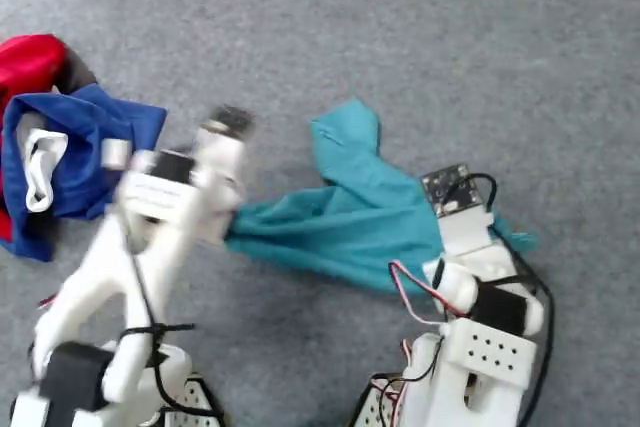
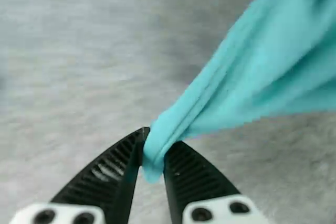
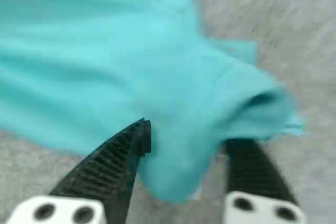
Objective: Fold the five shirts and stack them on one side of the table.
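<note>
Teal shirt (image 1: 355, 212) is lying drawn out, probably for flattening. The left gripper (image 2: 156, 141) is clenching its nine-o'clock corner, while the right gripper (image 3: 190, 134) is straddling the three-o'clock edge, jaws parted.

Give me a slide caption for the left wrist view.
Left gripper pinches a bunched edge of the teal shirt, stretched away over the grey table cover.

The grey, felt-covered table (image 1: 500, 67) bore a crumpled teal shirt (image 1: 350, 207) at its middle. At the left edge a blue shirt (image 1: 90, 137) lay heaped against a red shirt (image 1: 30, 57).
</note>
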